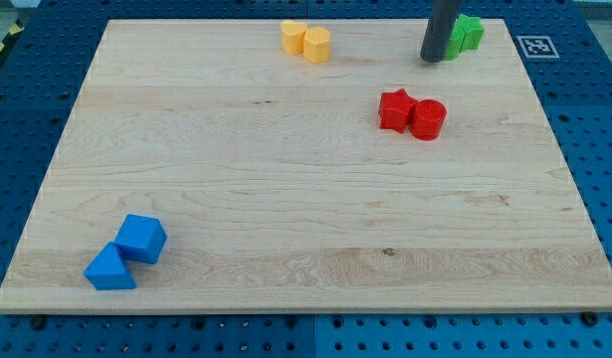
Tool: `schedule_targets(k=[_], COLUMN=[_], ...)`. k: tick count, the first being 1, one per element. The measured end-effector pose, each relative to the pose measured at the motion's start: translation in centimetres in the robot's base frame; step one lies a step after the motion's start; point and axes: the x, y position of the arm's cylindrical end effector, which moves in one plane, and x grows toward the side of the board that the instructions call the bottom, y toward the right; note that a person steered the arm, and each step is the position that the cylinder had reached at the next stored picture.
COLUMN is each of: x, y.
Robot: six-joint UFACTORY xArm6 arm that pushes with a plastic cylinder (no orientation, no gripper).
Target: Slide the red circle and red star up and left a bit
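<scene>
The red star and the red circle sit touching each other in the upper right part of the wooden board, the star on the left. My tip comes down from the view's top edge. It stands above the red circle, a short gap away, and right beside the green blocks.
Two yellow blocks sit together near the board's top edge, left of my tip. A blue cube and a blue triangular block sit touching at the bottom left. A fiducial marker lies off the board's top right corner.
</scene>
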Motion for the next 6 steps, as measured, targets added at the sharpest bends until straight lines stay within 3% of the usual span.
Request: schedule_targets(k=[1,3,6], x=[1.1,9.4,10.9], y=[-0.2,0.8,2.9])
